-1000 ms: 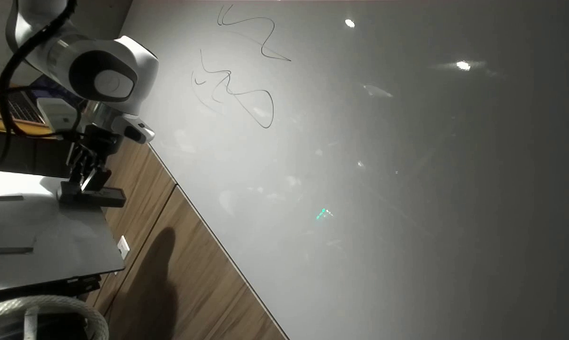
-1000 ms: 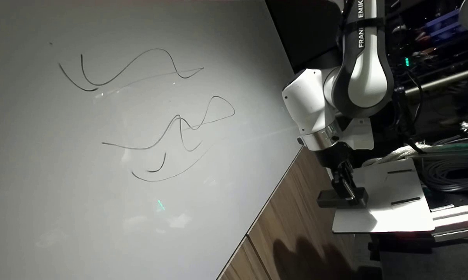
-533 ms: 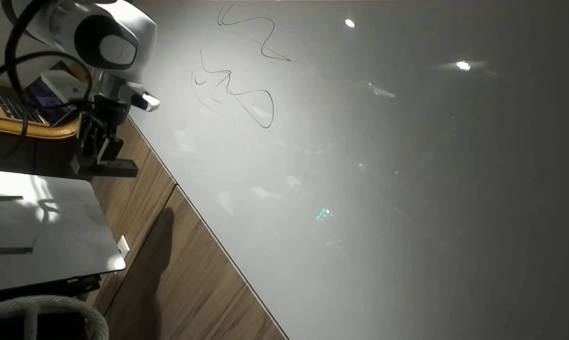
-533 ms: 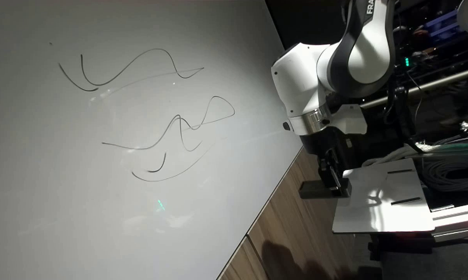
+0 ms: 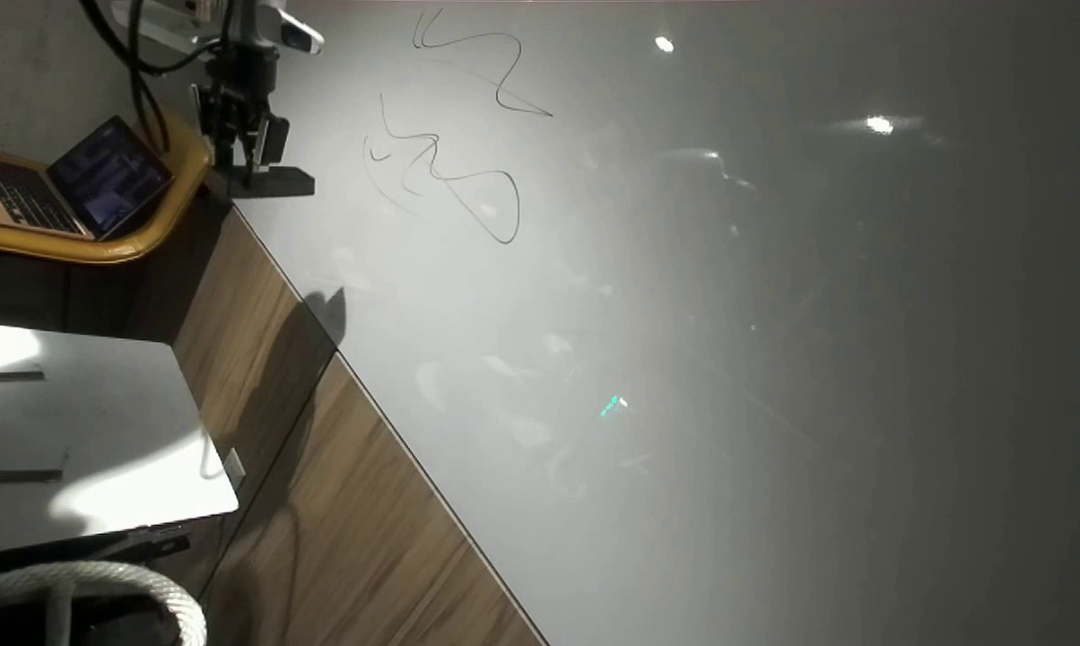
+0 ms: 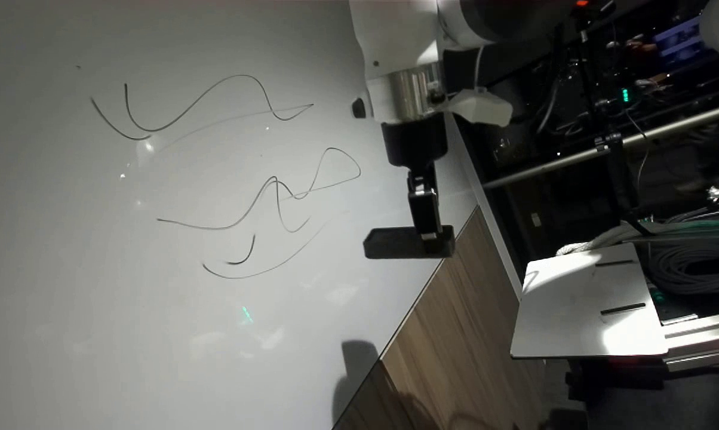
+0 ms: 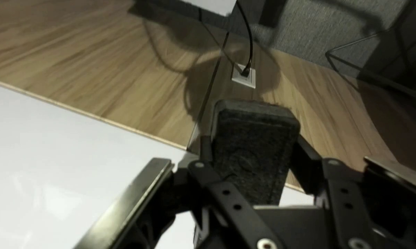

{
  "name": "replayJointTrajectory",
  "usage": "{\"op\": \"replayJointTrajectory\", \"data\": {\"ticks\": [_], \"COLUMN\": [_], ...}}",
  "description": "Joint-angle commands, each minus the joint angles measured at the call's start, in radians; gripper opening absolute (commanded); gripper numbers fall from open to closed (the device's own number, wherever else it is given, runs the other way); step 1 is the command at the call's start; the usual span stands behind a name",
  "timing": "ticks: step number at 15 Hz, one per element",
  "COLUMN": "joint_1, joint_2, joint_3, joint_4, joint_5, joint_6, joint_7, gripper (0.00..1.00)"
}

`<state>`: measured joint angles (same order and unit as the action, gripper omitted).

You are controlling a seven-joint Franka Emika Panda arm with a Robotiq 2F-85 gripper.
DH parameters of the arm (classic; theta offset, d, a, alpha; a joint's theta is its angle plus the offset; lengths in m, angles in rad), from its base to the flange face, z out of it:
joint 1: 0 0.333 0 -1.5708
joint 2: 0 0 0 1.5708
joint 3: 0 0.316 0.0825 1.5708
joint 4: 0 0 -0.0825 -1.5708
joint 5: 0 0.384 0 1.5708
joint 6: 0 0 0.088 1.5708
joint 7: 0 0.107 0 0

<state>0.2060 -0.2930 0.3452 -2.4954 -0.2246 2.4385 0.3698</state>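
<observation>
My gripper [image 7: 255,157] is shut on a dark felt-like block [image 7: 254,131], one finger on each side of it. In both exterior views the block [image 5: 275,182] [image 6: 395,243] hangs crosswise at the fingertips of the gripper [image 5: 255,160] [image 6: 429,230], its long end pointing toward the whiteboard. The large whiteboard [image 5: 683,502] [image 6: 97,298] carries thin dark wavy marker lines [image 5: 436,144] [image 6: 274,179] in two groups. The block appears before the board near its lower edge, beside the lines. I cannot tell whether it touches the board.
Wood panelling [image 5: 387,520] [image 6: 467,304] borders the whiteboard, with a socket [image 7: 244,76] and plugged-in cable. A grey slotted plate [image 5: 100,422] [image 6: 574,322] stands beside it. A laptop [image 5: 109,175] rests on a yellow-edged seat [image 5: 145,238]. A metal pole [image 6: 550,167] and coiled cables [image 6: 694,263] lie beyond.
The arm has risen from over the slotted plate, carrying the block up and toward the whiteboard. The laptop is uncovered. The marker lines look the same, and the grip on the block stays.
</observation>
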Motion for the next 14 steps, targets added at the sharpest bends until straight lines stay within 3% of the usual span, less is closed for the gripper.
{"op": "replayJointTrajectory", "data": {"ticks": [1, 9, 14], "joint_1": [-0.023, -0.066, -0.024], "joint_2": [0.013, 0.103, 0.279], "joint_3": [0.041, 0.06, 0.078], "joint_4": [0.152, 0.543, 0.832], "joint_5": [-0.086, -0.286, -0.434], "joint_6": [-0.07, -0.178, -0.27], "joint_7": [0.021, 0.013, 0.023], "gripper": [0.31, 0.31, 0.31]}}
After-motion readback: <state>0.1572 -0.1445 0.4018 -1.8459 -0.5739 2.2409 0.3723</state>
